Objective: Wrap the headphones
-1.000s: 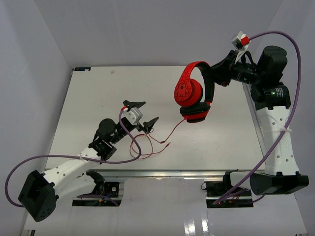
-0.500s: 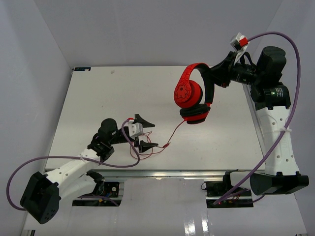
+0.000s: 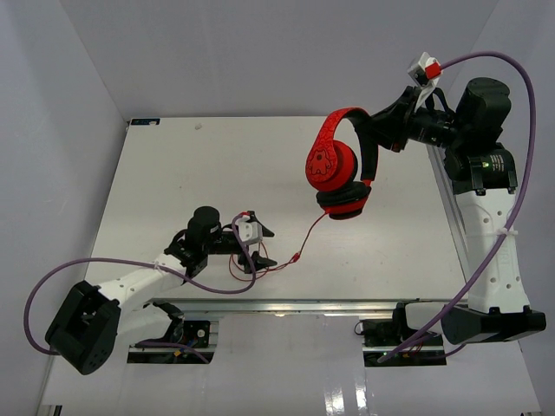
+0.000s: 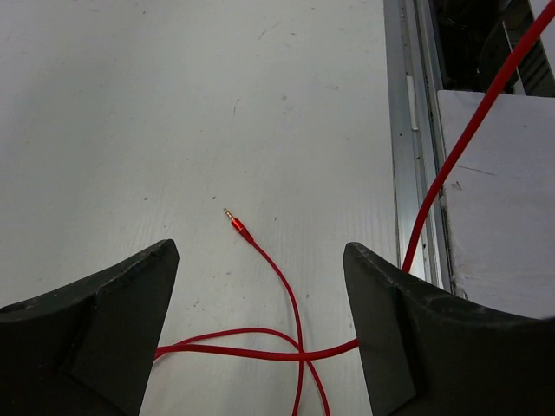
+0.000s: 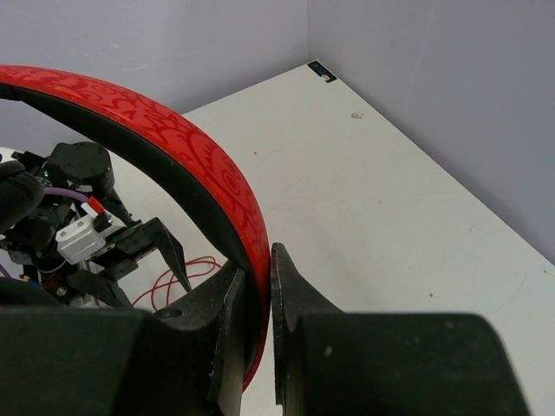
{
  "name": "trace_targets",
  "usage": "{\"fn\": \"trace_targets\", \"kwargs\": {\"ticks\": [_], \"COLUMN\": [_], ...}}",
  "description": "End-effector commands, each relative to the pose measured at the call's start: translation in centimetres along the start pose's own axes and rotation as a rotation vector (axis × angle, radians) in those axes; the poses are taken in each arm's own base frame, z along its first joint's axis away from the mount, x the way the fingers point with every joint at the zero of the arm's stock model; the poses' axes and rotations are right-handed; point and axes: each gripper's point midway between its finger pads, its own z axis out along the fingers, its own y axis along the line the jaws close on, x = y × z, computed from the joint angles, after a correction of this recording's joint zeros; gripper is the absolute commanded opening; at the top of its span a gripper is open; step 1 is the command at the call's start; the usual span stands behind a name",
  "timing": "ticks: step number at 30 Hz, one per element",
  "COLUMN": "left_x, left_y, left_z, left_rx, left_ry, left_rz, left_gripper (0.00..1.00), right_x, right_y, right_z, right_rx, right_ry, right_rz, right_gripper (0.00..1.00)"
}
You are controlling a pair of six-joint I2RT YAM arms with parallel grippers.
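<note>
Here, the right pincer (image 3: 378, 137) clenches the stiff band (image 5: 199, 165) of the headphones (image 3: 336, 166), hanging them above the tabletop (image 3: 173, 173) near its right edge. Their thin, limp cable (image 4: 279, 282) trails toward the near edge, beneath the spread left pincer (image 4: 260, 253); probably best pinched near the plug (image 4: 235, 223).

Left arm (image 3: 130, 282) & right arm (image 3: 490, 260): white shells, blk joints, purple cables (image 3: 486, 55), blk gripper fingers (image 4: 87, 329).

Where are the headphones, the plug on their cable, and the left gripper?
headphones (image 3: 332, 165): top view, on the red ear cup.
plug (image 4: 236, 224): left wrist view, on its middle, lying on the table.
left gripper (image 4: 257, 256): left wrist view, midway between the open jaws.
</note>
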Motion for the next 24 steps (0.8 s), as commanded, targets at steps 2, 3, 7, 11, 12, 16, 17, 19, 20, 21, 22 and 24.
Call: {"fn": "trace_targets", "kwargs": {"ticks": [2,3,7,11,12,16,17,19,20,21,22,24], "left_x": [-2.5,-3.4,-7.9,-11.0,-11.1,-9.8,-9.4,-9.3,-9.3,-9.6,-9.8,-9.7], "left_y": [3.5,5.1,7.5,6.0,4.9,2.4,2.1,1.4,0.8,0.2,-0.2,-1.1], "left_z": [-1.3,-2.0,-4.1,-4.0,-3.7,-3.6,-3.7,-4.3,-4.5,-4.6,-4.7,-4.7], "left_rx": [-0.185,-0.285,-0.457,-0.359,-0.297,-0.189,-0.185,-0.176,-0.154,-0.128,-0.105,-0.052], "left_ry": [-0.015,-0.028,-0.126,-0.169,-0.174,-0.147,-0.137,-0.137,-0.140,-0.148,-0.150,-0.140], "left_rz": [0.110,0.119,0.142,0.112,0.122,0.149,0.153,0.179,0.189,0.197,0.196,0.180], "left_gripper": [0.87,0.88,0.91,0.94,0.94,0.95,0.95,0.95,0.96,0.96,0.95,0.95], "right_x": [-1.8,-1.6,-0.8,-0.6,-0.6,-0.9,-0.9,-0.8,-0.7,-0.6,-0.5,-0.6], "right_y": [1.2,1.2,1.2,1.0,1.0,0.9,0.9,0.9,0.9,0.8,0.8,0.8], "right_z": [-0.3,-0.3,-0.2,-0.2,-0.2,-0.2,-0.2,-0.2,-0.2,-0.1,-0.1,-0.1], "right_rx": [-0.024,-0.026,-0.025,-0.020,-0.020,-0.020,-0.020,-0.019,-0.019,-0.019,-0.019,-0.021], "right_ry": [-0.028,-0.025,-0.013,-0.009,-0.010,-0.012,-0.011,-0.009,-0.008,-0.005,-0.004,-0.004], "right_rz": [-0.024,-0.020,-0.003,-0.029,-0.030,-0.032,-0.032,-0.033,-0.034,-0.033,-0.032,-0.032], "right_gripper": [0.08,0.08,0.08,0.08,0.08,0.08,0.08,0.08,0.08,0.08,0.08,0.08]}}
